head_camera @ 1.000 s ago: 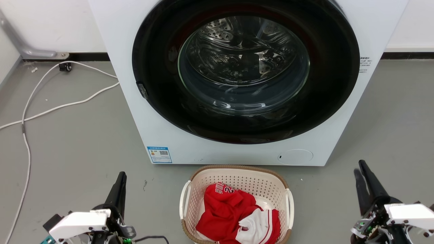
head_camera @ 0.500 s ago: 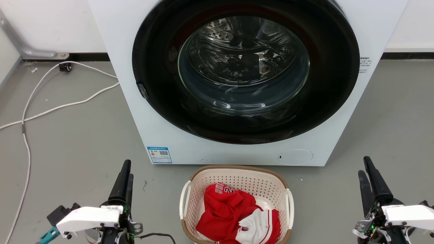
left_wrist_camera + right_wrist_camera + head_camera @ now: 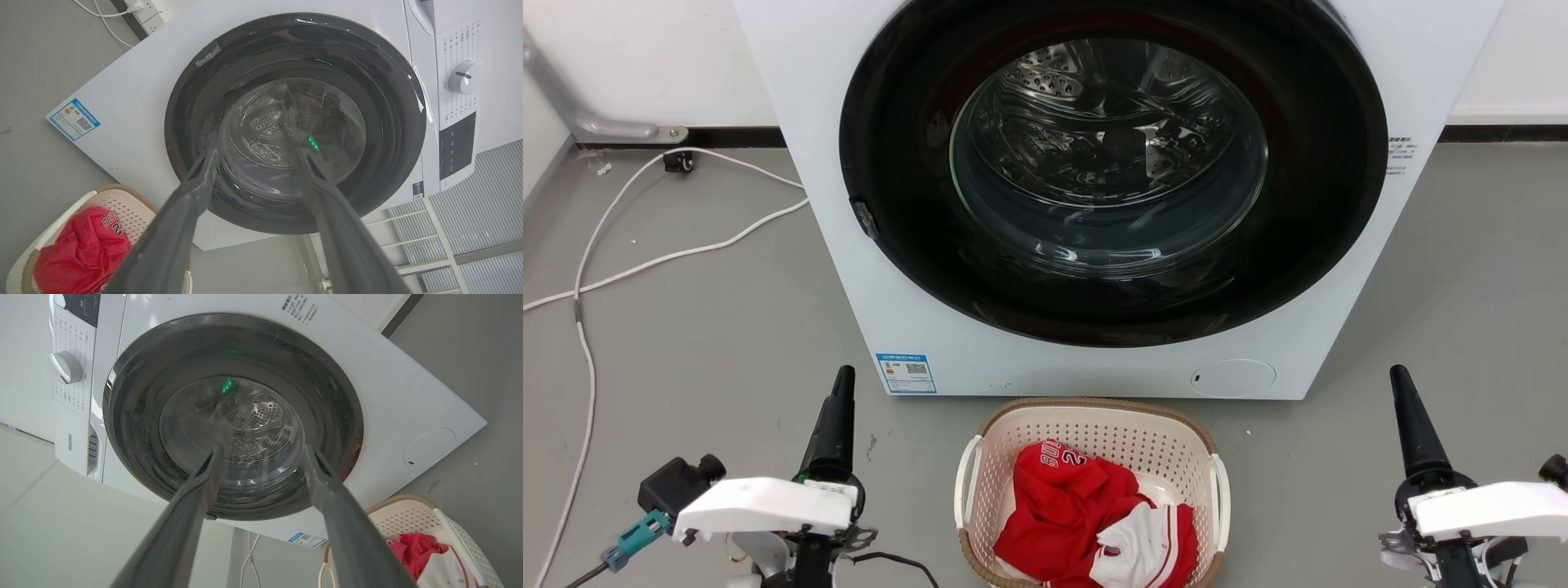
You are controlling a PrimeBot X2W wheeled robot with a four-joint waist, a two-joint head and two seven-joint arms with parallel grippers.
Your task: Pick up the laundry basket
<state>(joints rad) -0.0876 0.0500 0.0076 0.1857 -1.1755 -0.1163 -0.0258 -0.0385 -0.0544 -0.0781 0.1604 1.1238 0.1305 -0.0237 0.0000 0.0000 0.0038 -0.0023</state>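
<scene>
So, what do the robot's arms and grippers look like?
The left gripper and the right gripper each have two long dark fingers, tapering to narrow tips, on a white wrist housing. Beside the left one sit a black block, a teal connector and a black cable.

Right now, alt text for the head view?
A cream laundry basket holding red and white clothing stands on the grey floor just before a white front-loading washing machine. The left gripper and right gripper hang either side of it, touching nothing. White cables trail over the floor at the left.
</scene>
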